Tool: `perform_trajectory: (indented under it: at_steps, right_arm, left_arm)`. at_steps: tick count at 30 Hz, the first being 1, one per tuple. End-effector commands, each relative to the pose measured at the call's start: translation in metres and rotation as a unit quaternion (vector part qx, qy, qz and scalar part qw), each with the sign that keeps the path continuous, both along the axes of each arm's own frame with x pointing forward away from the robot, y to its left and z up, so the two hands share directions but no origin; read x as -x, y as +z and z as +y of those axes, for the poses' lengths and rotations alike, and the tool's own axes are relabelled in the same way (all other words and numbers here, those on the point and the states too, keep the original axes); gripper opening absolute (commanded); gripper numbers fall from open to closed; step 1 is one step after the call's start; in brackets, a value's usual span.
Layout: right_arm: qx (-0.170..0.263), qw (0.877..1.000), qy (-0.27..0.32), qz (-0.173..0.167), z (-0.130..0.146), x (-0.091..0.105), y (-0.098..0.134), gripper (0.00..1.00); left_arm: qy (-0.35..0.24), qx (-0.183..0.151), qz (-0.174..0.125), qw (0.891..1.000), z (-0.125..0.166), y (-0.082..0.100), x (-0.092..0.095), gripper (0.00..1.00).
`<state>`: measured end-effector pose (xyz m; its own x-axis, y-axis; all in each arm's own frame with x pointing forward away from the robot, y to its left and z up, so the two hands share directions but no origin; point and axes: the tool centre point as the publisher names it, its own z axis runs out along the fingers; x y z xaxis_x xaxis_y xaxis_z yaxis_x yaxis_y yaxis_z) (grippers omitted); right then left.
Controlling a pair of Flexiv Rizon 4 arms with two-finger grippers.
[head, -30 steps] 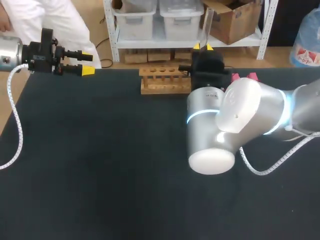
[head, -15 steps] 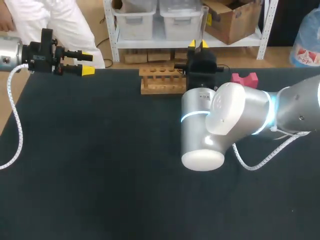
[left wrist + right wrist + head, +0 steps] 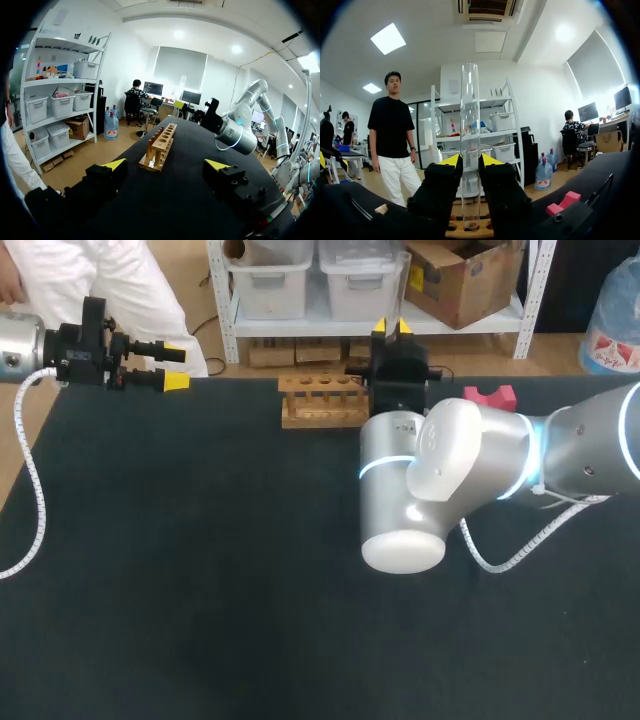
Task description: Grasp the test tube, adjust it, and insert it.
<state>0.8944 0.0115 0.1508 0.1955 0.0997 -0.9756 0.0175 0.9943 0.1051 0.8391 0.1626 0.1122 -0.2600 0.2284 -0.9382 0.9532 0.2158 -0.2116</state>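
Note:
A clear glass test tube [image 3: 469, 115] stands upright between my right gripper's [image 3: 470, 161] yellow-tipped fingers, which are shut on its lower half. Its bottom end hangs just over a hole of the wooden rack [image 3: 462, 231]. From the head view, the right gripper [image 3: 391, 330] points up at the right end of the rack [image 3: 322, 400], at the table's far edge; the tube is hard to make out there. My left gripper [image 3: 165, 367] is at the far left edge, open and holding nothing. Seen from the left wrist, its tips [image 3: 167, 167] face along the table toward the rack [image 3: 161, 147].
A pink block [image 3: 488, 397] lies on the dark table [image 3: 200, 570] to the right of the rack, also visible beside the right gripper [image 3: 565, 202]. My right arm's bulky elbow [image 3: 420, 480] hangs over the table's middle right. A white cable [image 3: 30, 490] loops along the left edge.
My right arm has shifted left, carrying the tube closer over the rack's right end and uncovering the pink block. The left arm has not moved.

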Motion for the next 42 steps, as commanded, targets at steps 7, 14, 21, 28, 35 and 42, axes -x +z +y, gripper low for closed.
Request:
perform_trajectory:
  at_steps: [7, 14, 21, 28, 35, 42]
  right_arm:
    - [0.015, 0.995, 0.097, -0.006, -0.003, -0.007, -0.008, 0.00]
    - [0.017, 0.995, 0.102, -0.003, -0.003, -0.009, -0.012, 0.00]
    - [0.013, 0.995, 0.102, -0.002, -0.003, -0.012, -0.015, 0.00]
    - [0.010, 0.995, 0.103, 0.003, -0.003, -0.014, -0.019, 0.00]
    - [0.007, 0.995, 0.103, 0.009, -0.002, -0.016, -0.025, 0.00]
    - [0.004, 0.994, 0.105, 0.018, 0.000, -0.015, -0.031, 0.00]
  left_arm:
    - [0.000, 0.000, -0.001, 1.000, 0.000, -0.001, 0.000, 1.00]
    - [0.000, 0.000, -0.001, 1.000, 0.000, -0.001, 0.000, 1.00]
    - [0.000, 0.000, -0.001, 1.000, 0.000, -0.001, 0.000, 1.00]
    - [0.000, 0.000, -0.001, 1.000, 0.000, -0.001, 0.000, 1.00]
    - [0.000, 0.000, -0.001, 1.000, 0.000, -0.001, 0.000, 1.00]
    - [0.000, 0.000, -0.001, 1.000, 0.000, -0.001, 0.000, 1.00]
